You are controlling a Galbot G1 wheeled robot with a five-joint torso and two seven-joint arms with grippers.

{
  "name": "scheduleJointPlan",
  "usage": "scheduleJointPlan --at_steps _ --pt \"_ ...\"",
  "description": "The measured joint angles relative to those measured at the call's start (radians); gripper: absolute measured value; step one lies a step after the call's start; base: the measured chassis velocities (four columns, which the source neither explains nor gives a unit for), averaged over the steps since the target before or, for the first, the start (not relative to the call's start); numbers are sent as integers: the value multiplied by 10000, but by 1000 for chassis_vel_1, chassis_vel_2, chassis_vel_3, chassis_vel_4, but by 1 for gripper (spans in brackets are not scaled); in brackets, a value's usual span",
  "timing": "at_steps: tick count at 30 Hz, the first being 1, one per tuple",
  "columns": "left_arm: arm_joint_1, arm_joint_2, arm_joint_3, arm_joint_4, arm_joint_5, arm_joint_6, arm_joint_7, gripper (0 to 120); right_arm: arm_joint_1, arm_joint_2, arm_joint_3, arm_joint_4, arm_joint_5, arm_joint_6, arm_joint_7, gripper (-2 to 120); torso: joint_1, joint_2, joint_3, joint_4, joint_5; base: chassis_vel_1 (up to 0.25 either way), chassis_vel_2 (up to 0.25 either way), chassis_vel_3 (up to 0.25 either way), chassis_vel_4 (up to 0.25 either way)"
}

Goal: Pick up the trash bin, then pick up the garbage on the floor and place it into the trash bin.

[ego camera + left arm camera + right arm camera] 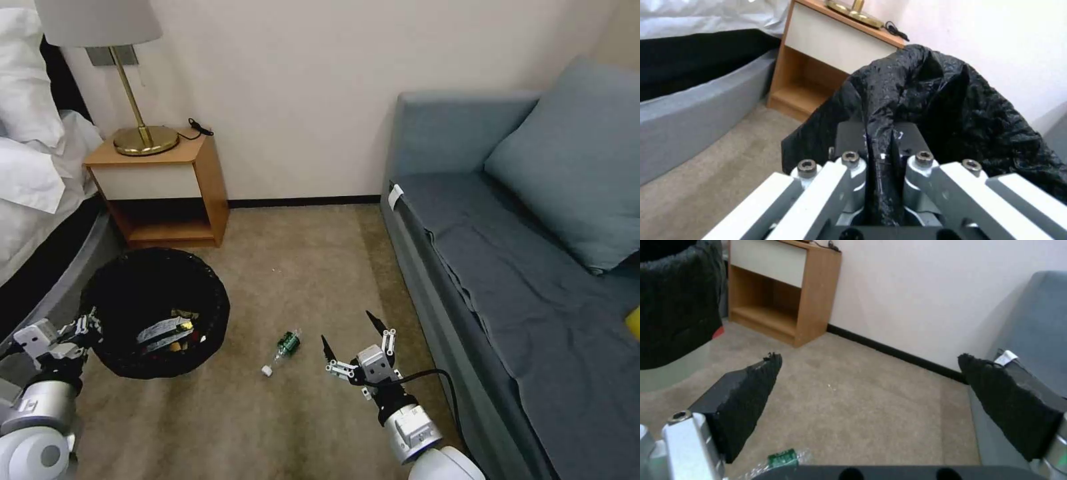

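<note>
The bin (157, 313), pinched at its bagged rim by the left gripper (85, 327), apparently hangs clear of the carpet; slick plastic could slip. The bottle (285, 347) lies just beside the spread right gripper (355, 337) and may roll.

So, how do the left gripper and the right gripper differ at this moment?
The left gripper has its jaws shut on the rim of the trash bin; the right gripper has its jaws spread wide and holds nothing. The left gripper is beside the bed, at the bin's edge; the right gripper hangs above the carpet, near the bottle and the sofa. Both point forward, away from the robot.
</note>
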Motion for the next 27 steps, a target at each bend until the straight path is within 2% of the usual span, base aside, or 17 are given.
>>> scheduleJointPlan --at_steps 7,11,13,15,16,18,21,23,25,27 --pt "57 -20 50 -5 69 0 138 6 383 -47 -333 -258 157 62 166 100 0 0 0 1 1 -123 119 126 -117" --pt "136 -34 311 -128 364 -2 318 6 893 -137 -701 -561 530 99 194 100 0 0 1 0 -1 -101 97 70 -79" --pt "143 -96 637 -427 595 29 406 6 1667 -240 -1123 -1056 1033 59 125 100 0 -1 1 0 2 -37 56 26 -57" --pt "75 -166 759 -616 705 80 415 6 2560 -294 -1601 -1429 1780 -198 42 100 0 0 1 -1 1 0 0 0 0" --pt "75 -166 759 -616 705 80 415 6 2560 -294 -1601 -1429 1780 -198 42 100 0 0 1 -1 1 0 0 0 0" --pt "50 -180 765 -692 728 105 414 6 3198 -318 -1942 -1626 2494 -525 70 100 0 0 0 0 1 0 0 0 0" --pt "20 -135 715 -784 716 144 416 6 4344 -244 -2748 -2033 4802 -1430 471 100 0 -1 1 2 0 0 0 0 0" --pt "7 -125 700 -793 715 144 420 6 4535 -226 -2901 -2082 5162 -1583 552 100 0 -1 1 1 0 0 0 0 0" --pt "-35 -149 606 -820 695 145 495 6 5568 -108 -3811 -2425 6859 -2166 1071 100 0 0 1 -1 -1 0 0 0 0" --pt "-45 -175 574 -820 689 144 510 6 5884 -54 -4070 -2546 7313 -2261 1229 100 0 0 1 -1 -1 0 0 0 0"
